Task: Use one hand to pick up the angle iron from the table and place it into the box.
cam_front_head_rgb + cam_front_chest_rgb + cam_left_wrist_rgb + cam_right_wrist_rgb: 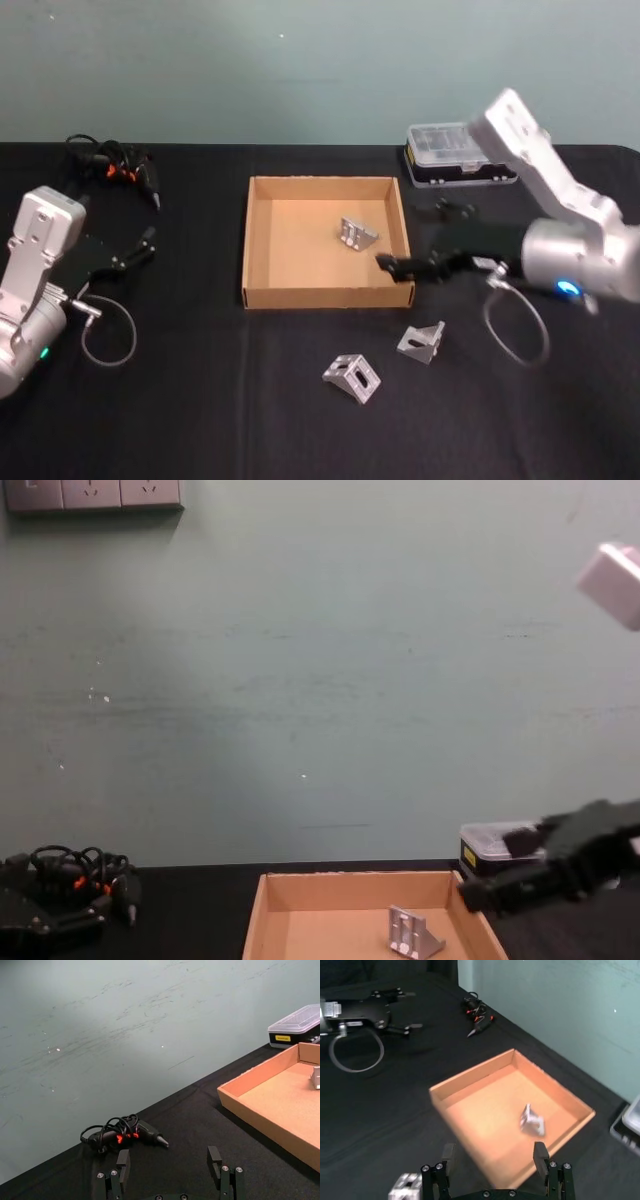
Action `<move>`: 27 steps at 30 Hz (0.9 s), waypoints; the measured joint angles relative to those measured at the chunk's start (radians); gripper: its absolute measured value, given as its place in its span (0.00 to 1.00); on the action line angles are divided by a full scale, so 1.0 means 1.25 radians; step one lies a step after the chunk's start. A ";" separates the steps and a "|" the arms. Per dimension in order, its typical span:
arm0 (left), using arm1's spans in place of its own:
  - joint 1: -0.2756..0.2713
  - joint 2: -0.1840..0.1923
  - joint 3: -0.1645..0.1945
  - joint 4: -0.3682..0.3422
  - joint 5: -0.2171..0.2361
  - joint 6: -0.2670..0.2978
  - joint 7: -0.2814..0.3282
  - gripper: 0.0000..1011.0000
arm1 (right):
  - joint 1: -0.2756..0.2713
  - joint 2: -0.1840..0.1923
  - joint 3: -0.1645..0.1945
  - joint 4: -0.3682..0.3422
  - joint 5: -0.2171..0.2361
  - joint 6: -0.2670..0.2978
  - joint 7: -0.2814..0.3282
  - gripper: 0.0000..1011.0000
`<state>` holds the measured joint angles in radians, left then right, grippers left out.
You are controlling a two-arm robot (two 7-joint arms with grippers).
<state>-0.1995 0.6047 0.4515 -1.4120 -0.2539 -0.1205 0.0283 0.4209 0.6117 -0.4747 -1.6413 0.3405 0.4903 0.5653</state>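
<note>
At the far left, the left pincer (pixel 168 1160) is parked low over the surface (pixel 200 400). Its fingers are spread wide with nothing between them. Behind it lies a black tool with a tangled cord (pixel 120 170). In the middle sits the box (pixel 325 296), with one angle iron (pixel 357 235) resting on its floor towards the right rear. Two more wait in front of the box, outside it: the nearer iron (pixel 352 377) and, just to its right, the second iron (pixel 421 341). The right pincer (pixel 493 1151) hovers above the box's front right corner, open wide and holding nothing. Beyond it, at the back, stands a clear-lidded case (pixel 460 152). The likeliest trouble from here is the box wall. One open finger hangs close over that corner, and a low sweep towards the irons could catch the cardboard and shove the light box askew. The two irons lie near each other, so a wide-open pincer coming down on one might knock the other away. Their sloped faces could also let the metal twist out of a poorly squared grip. The cable loop (pixel 515 330) hanging under the right arm could drag across them too.
</note>
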 joint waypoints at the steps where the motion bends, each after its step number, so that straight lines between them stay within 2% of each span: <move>1: 0.000 0.000 0.000 0.000 0.000 0.000 0.000 1.00 | -0.015 0.009 0.007 -0.016 0.007 0.003 -0.005 0.99; 3: 0.000 0.000 0.000 0.000 0.000 0.000 0.000 1.00 | -0.083 0.047 0.041 -0.078 0.037 0.010 -0.025 0.99; 4: 0.000 0.000 0.000 0.000 0.000 0.000 0.000 1.00 | -0.083 0.047 0.041 -0.078 0.037 0.010 -0.025 0.99; 7: 0.000 0.000 0.000 0.000 0.000 0.000 0.000 1.00 | -0.169 0.092 0.081 -0.145 0.069 0.011 -0.051 0.99; 10: 0.000 0.000 0.000 0.000 0.000 0.000 0.000 1.00 | -0.222 0.119 0.102 -0.181 0.088 0.008 -0.066 0.99; 14: 0.000 0.000 0.000 0.000 0.000 0.000 0.000 1.00 | -0.272 0.142 0.120 -0.200 0.113 -0.001 -0.072 0.99; 20: 0.000 0.000 0.000 0.000 0.000 0.000 0.000 1.00 | -0.299 0.167 0.114 -0.198 0.123 -0.007 -0.077 0.99; 27: 0.000 0.000 0.000 0.000 0.000 0.000 0.000 1.00 | -0.278 0.169 0.079 -0.164 0.103 -0.010 -0.078 0.99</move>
<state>-0.1995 0.6047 0.4514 -1.4120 -0.2539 -0.1205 0.0283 0.0732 0.8230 -0.3761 -1.8463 0.4696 0.4777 0.4680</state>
